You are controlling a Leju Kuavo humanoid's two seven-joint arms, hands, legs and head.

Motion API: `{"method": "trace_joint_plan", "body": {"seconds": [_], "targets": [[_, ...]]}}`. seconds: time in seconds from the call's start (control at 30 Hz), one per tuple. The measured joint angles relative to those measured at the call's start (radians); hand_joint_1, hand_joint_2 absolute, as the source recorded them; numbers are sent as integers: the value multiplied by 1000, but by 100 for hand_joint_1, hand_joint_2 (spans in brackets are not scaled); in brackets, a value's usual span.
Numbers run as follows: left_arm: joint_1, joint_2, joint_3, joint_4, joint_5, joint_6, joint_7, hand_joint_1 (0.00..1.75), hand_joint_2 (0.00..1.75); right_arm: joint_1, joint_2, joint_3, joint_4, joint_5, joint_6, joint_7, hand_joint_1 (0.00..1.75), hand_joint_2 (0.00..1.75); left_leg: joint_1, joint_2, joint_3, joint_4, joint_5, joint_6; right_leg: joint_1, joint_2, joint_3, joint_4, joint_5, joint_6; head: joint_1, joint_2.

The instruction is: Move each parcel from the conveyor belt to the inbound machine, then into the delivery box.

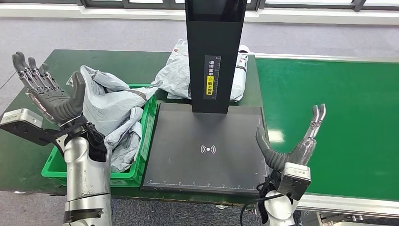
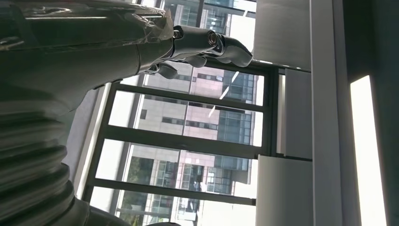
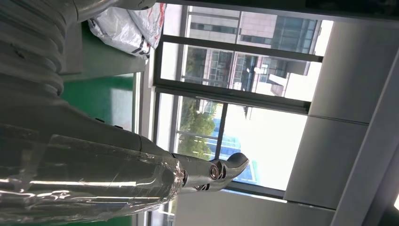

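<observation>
Over on the left of the head view, several grey parcels (image 1: pixel 110 106) were already piled in the green delivery box (image 1: pixel 147 136), so a good chunk of the job looked done. More parcels were left on the table behind the inbound machine (image 1: pixel 207 146), whose scan plate was bare. No parcel was seen on the visible stretch of the conveyor belt (image 1: pixel 339 117). The left hand (image 1: pixel 47 92) was raised beside the box with fingers spread wide, nothing held. The right hand (image 1: pixel 301 141) was held between machine and belt, fingers apart, also holding nothing. Probably those stray parcels were still to be scanned and boxed.
</observation>
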Motion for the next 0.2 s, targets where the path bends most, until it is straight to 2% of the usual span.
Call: {"method": "trace_joint_plan", "body": {"seconds": [0.2], "targets": [[7, 0, -5, -10, 7, -2, 1, 0, 175, 0, 0, 0, 1, 0, 4, 0, 0, 175, 0, 0, 0, 0, 0, 0, 0, 0, 0, 0, 0, 0, 0, 0]]}}
